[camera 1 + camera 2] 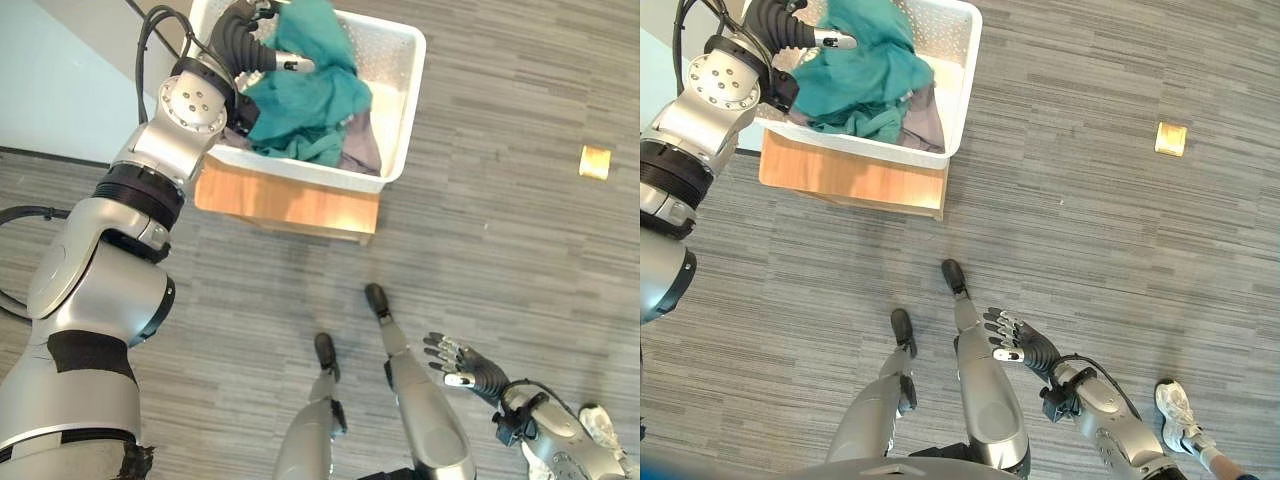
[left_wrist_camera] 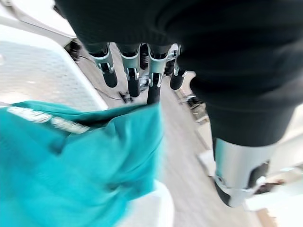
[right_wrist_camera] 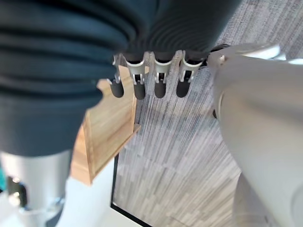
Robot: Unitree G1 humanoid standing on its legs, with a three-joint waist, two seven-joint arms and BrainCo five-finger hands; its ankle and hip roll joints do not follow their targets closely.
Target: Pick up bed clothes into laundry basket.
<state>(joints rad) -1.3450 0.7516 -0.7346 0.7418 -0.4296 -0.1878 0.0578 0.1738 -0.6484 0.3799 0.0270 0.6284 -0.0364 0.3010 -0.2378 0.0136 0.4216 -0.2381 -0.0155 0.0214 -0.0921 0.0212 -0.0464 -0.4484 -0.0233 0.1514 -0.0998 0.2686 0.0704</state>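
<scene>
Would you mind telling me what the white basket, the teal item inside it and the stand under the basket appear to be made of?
The white basket looks like moulded plastic: smooth rim, fine perforated walls. The teal item is soft woven cloth, matte, crumpled in folds under the left hand. The stand looks like light wood or wood veneer, with visible grain, though laminate is possible.

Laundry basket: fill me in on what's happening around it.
The white basket sits on a low wooden stand and holds a heap of teal cloth with some grey fabric beneath. The left hand is over the basket at the teal cloth, fingers straight in its wrist view, not gripping. The right hand hangs open low over the floor, holding nothing. A small yellow square lies on the floor away from the basket.
</scene>
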